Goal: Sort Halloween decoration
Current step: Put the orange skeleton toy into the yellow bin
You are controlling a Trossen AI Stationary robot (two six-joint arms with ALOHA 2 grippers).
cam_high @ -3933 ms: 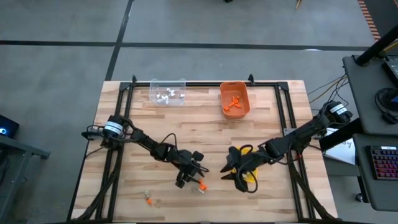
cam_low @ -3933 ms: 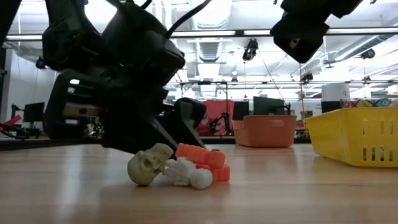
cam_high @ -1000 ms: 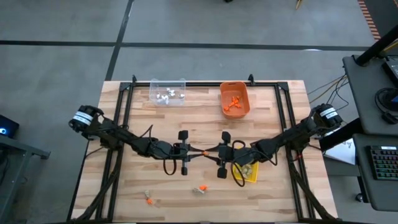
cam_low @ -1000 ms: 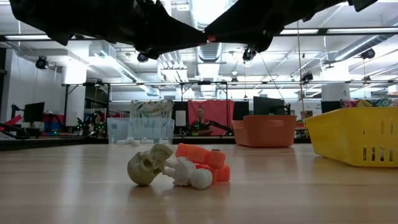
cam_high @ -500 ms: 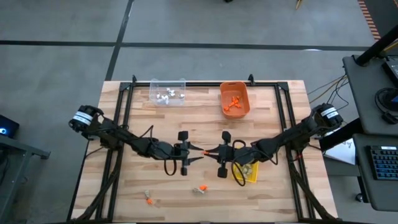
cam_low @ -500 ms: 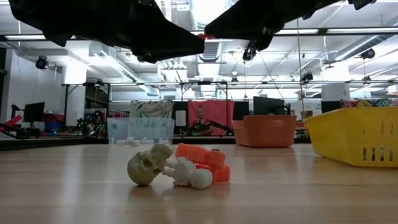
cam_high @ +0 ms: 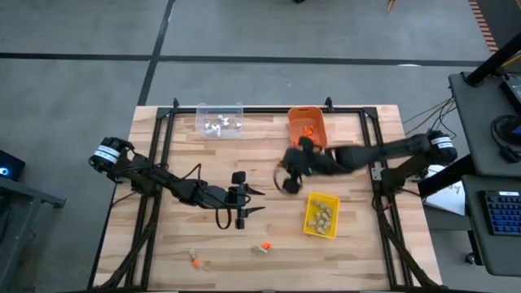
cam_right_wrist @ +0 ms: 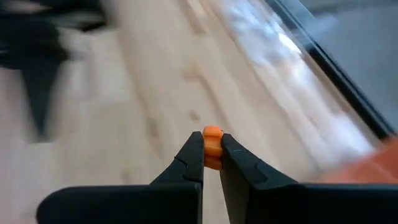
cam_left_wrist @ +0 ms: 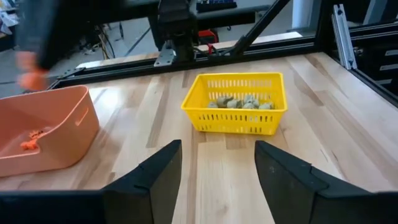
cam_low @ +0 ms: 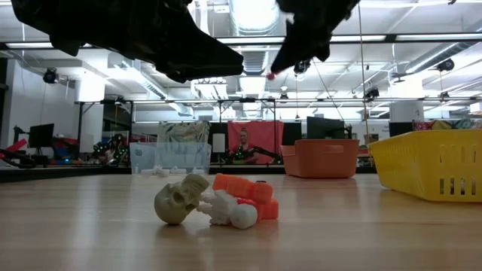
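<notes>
Handover done: my right gripper (cam_right_wrist: pixel 211 152) has swung toward the orange bin (cam_high: pixel 307 130), jaws clenched on an orange trinket (cam_right_wrist: pixel 212 147) (left gripper (cam_high: pixel 254 199) now released, mid-table).

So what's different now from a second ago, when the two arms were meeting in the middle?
The left gripper opened and let go of the orange trinket. The right gripper shut on it and swung away toward the orange bin. The left arm stayed at mid-table. The little pile near the front edge, the yellow bin and the clear bin haven't moved.
</notes>
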